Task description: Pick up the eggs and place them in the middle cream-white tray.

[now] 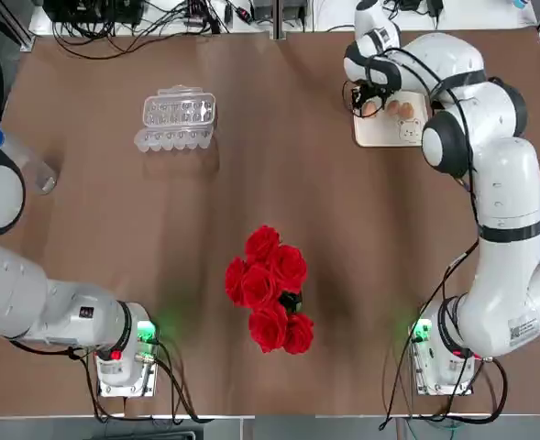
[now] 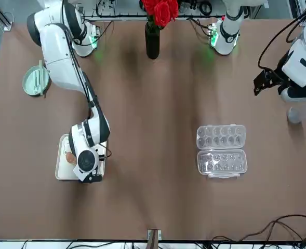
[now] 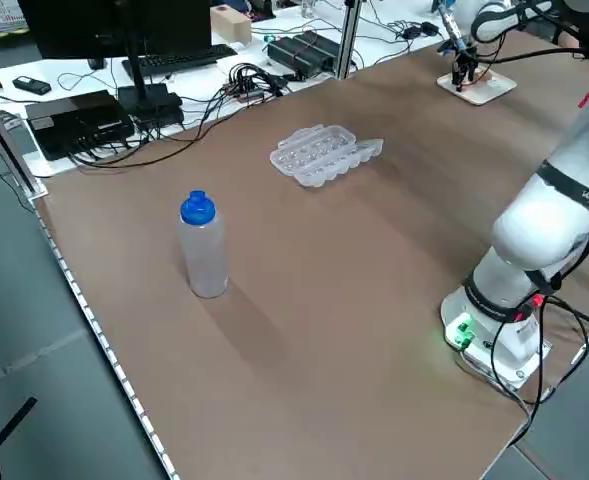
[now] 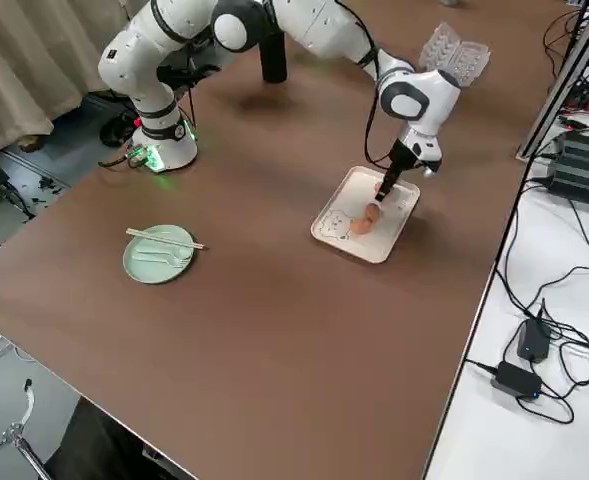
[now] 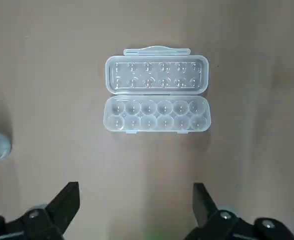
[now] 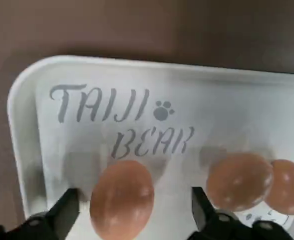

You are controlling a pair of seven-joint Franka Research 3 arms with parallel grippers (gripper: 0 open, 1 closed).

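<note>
At the counter's far right corner, all three eggs sit on the cream-white tray with the bear print. The right gripper hovers low over it, jaws spread wide either side of one egg and not touching it. Looks like a coming grasp, so I'd lower straight down without clipping the egg, since it could roll into the other two. The left gripper hangs above the clear egg carton, jaws open and empty.

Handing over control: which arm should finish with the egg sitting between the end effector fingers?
Right. Its end effector is open around an egg on the tray; the left end effector hangs over the carton.
</note>
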